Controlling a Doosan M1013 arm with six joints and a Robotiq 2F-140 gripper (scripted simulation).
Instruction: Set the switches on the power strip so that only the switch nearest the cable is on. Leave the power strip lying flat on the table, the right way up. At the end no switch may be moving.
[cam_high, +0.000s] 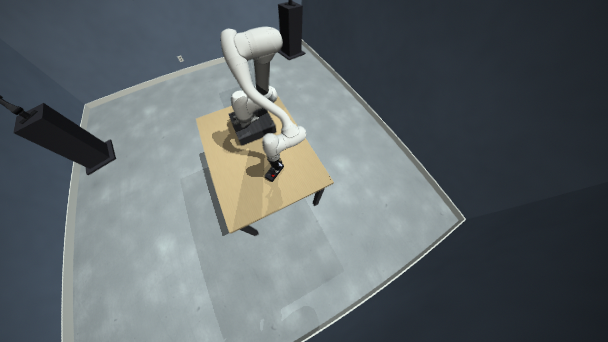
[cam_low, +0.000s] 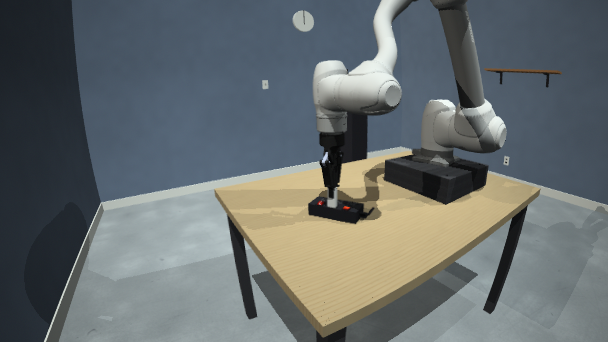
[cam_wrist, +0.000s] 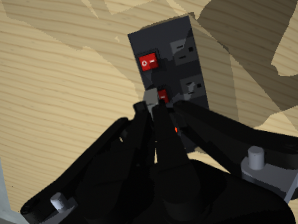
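Hand (cam_wrist: 154, 99) closed, empty, tips on power strip (cam_wrist: 174, 70) switch; press straight down, gently, keeping strip flat.

Bare test room: table (cam_low: 350, 270), camera stands (cam_high: 60, 137).

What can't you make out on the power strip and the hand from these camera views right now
- Wrist view: the closed hand covers the near end of the power strip; any switch beneath it is hidden.
- Wrist view: the middle switch is half covered by the fingertips, so its position is unclear.
- Top view: the strip is too small to read the switches.
- Exterior view: the cable end behind the strip is barely visible.
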